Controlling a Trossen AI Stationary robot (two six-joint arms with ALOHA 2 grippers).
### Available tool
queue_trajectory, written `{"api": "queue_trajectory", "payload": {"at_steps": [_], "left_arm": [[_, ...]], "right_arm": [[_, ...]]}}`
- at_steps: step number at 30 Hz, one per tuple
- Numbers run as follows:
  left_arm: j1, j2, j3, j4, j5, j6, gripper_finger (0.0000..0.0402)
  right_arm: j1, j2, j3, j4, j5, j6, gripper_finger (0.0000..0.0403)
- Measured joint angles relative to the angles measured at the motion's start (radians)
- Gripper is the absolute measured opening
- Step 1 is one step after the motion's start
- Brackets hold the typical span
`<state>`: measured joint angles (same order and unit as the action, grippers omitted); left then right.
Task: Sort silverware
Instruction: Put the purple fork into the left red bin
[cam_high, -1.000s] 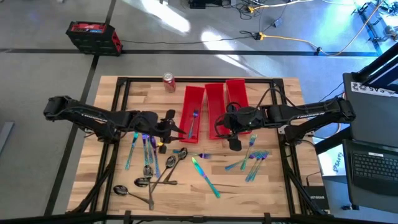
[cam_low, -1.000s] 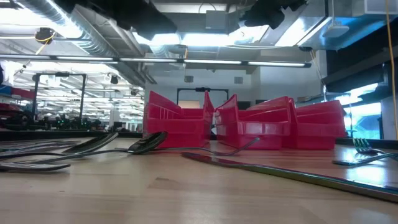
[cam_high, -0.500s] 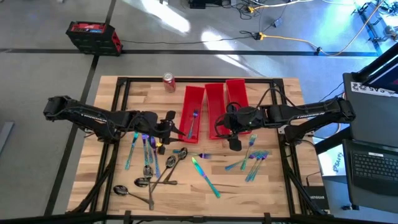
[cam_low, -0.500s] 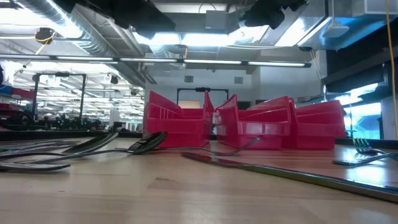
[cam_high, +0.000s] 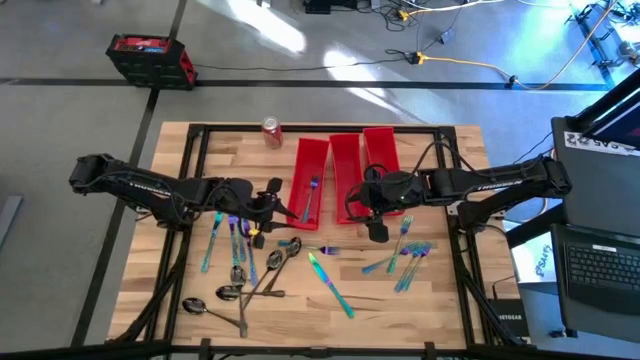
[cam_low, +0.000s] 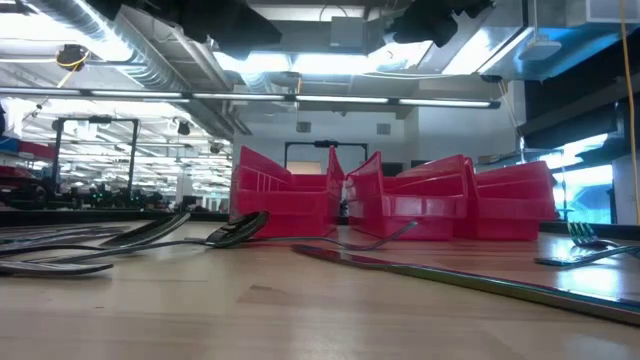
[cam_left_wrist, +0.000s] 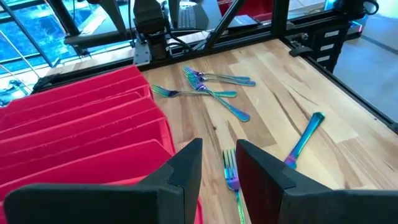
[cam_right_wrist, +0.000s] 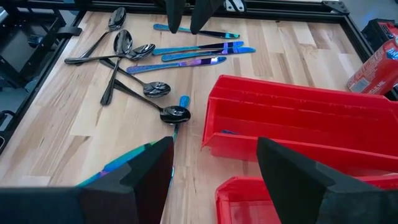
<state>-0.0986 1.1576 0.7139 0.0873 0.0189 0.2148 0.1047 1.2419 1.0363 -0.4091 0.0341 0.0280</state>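
Red bins (cam_high: 344, 172), three side by side, sit at the table's (cam_high: 440, 310) far middle in the high view, with one iridescent piece lying in the left bin. A soda can (cam_high: 271, 132) stands near the far edge. The left gripper (cam_high: 278, 208) hovers just left of the bins; the right gripper (cam_high: 372, 228) hangs at the near end of the middle and right bins. Silverware is spread over the near half: knives (cam_high: 228, 238) and spoons (cam_high: 262, 275) on the left, one knife (cam_high: 330, 283) in the middle, forks (cam_high: 405, 255) on the right.

In the low view, the bins (cam_low: 390, 200) rise behind a spoon (cam_low: 235, 228) and a long knife (cam_low: 470, 280) lying flat on the wood.

The left wrist view shows the left gripper (cam_left_wrist: 219, 163) narrowly parted and empty, above a fork (cam_left_wrist: 232, 180) beside the bins (cam_left_wrist: 81, 130); more forks (cam_left_wrist: 211, 87) lie farther off.

The right wrist view shows the right gripper (cam_right_wrist: 214, 165) spread wide, holding nothing, over the bins (cam_right_wrist: 298, 124); spoons (cam_right_wrist: 134, 68) and knives (cam_right_wrist: 193, 53) lie beyond, the can (cam_right_wrist: 376, 62) at the edge.
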Motion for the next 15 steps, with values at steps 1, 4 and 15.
{"api": "queue_trajectory", "payload": {"at_steps": [1, 4, 15], "left_arm": [[0.0, 0.0, 0.0, -0.002, 0.0, 0.001, 0.0086], [0.0, 0.0, 0.0, -0.001, -0.002, 0.0, 0.0086], [-0.02, -0.027, 0.0, -0.034, -0.014, -0.013, 0.0086]], "right_arm": [[0.0, 0.0, 0.0, 0.0, 0.0, 0.0, 0.0216], [0.0, 0.0, 0.0, 0.0, 0.0, 0.0, 0.0216], [0.0, 0.0, 0.0, -0.003, 0.0, 0.0, 0.0216]]}}
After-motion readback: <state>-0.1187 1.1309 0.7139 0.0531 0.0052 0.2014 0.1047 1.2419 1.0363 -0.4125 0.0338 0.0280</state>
